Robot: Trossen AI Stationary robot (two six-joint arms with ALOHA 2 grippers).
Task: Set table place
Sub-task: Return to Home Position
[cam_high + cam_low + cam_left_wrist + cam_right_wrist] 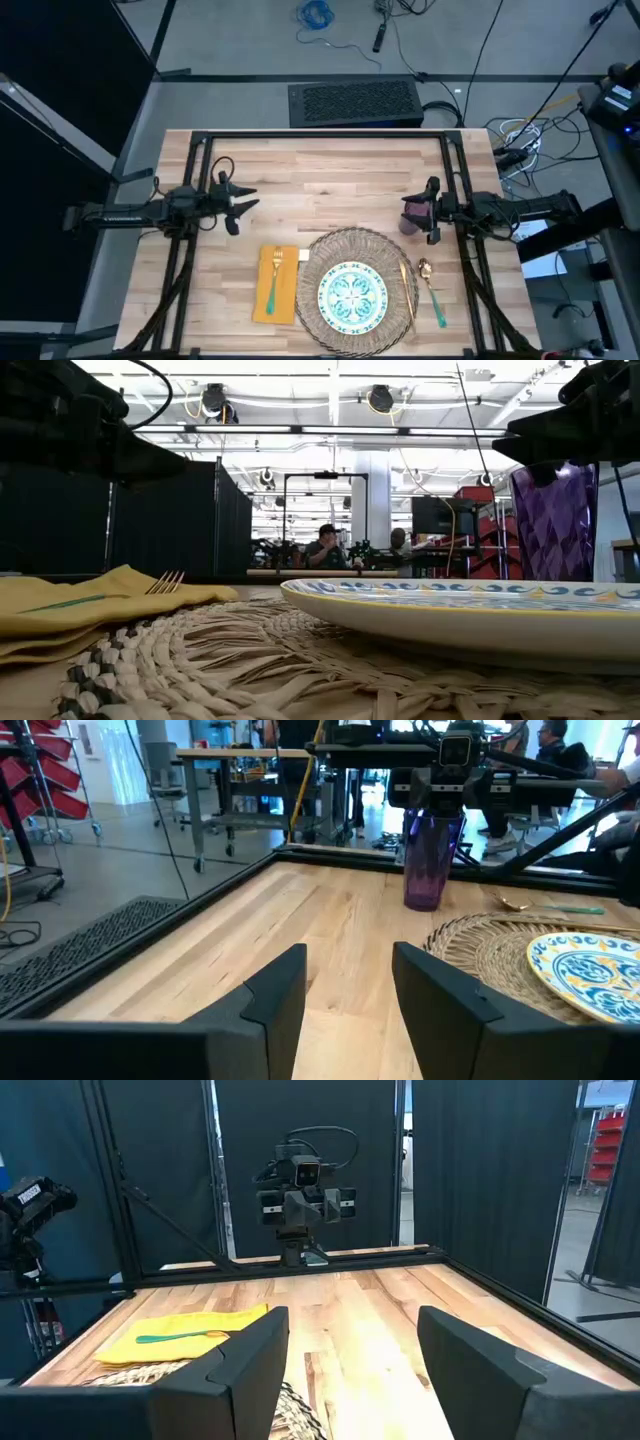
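On the table (pixel 330 180), at the near edge, lies a round woven placemat (pixel 345 243) with a blue-green patterned plate (pixel 352 293) on it. Left of it a yellow napkin (pixel 262 300) carries a green-handled fork (pixel 275 280). On the mat's right edge lies a slim knife, and right of the mat a green-handled spoon (pixel 432 290). A purple cup (pixel 425 860) stands upright on the wood beyond the spoon. My right gripper (pixel 432 212) hovers open just above the cup's right side; the cup does not show between its fingers in the right wrist view. My left gripper (pixel 243 203) waits open at the left.
Black frame rails (pixel 320 135) run along the table's far side and down both sides under the arms. A black grille box (pixel 355 103) lies beyond the far edge. Bare wood (pixel 330 190) stretches between the two grippers. People sit in the room behind (pixel 325 545).
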